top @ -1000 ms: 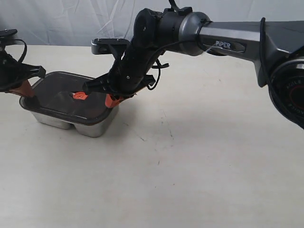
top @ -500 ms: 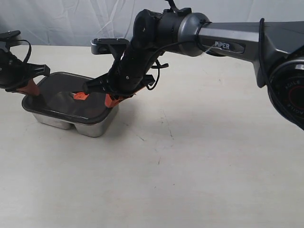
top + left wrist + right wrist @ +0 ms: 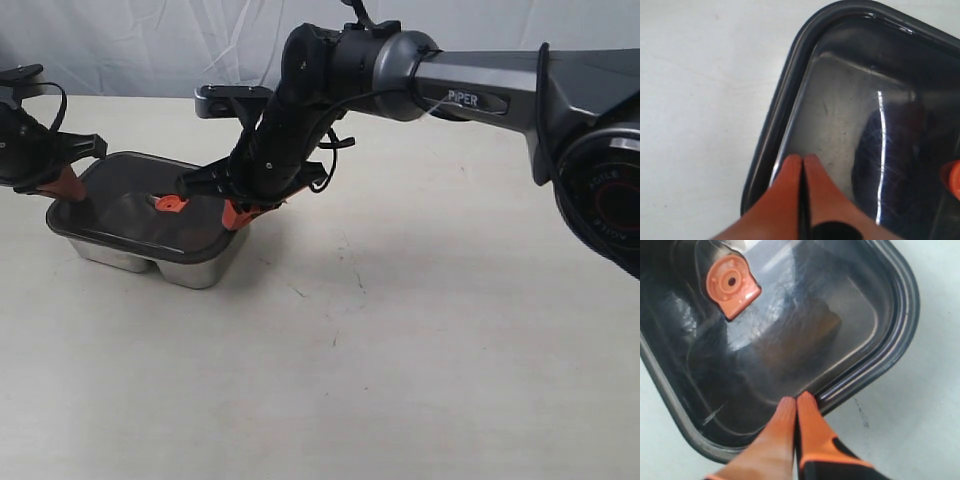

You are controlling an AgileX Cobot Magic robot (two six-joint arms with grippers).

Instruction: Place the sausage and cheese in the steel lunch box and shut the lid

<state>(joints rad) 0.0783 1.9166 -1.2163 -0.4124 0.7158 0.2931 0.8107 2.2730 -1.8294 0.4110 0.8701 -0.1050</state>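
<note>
"PIPER" stands in white letters on the right arm's grey forearm link (image 3: 500,85); small lettering around its round joint (image 3: 605,195) is too blurred to read.

A wrinkled white cloth backdrop (image 3: 150,40) hangs behind the off-white table (image 3: 420,390), whose middle bears small dark scuff marks (image 3: 297,291).

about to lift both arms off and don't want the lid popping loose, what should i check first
1. lid covers the lunch box: ok
2. left claw shut, tips on the lid near its corner: ok
3. right claw shut, tips at the lid's rim: ok
4. sausage and cheese inside, dim shapes through the lid: ok
5. lid pressed down all round: cannot tell
</note>
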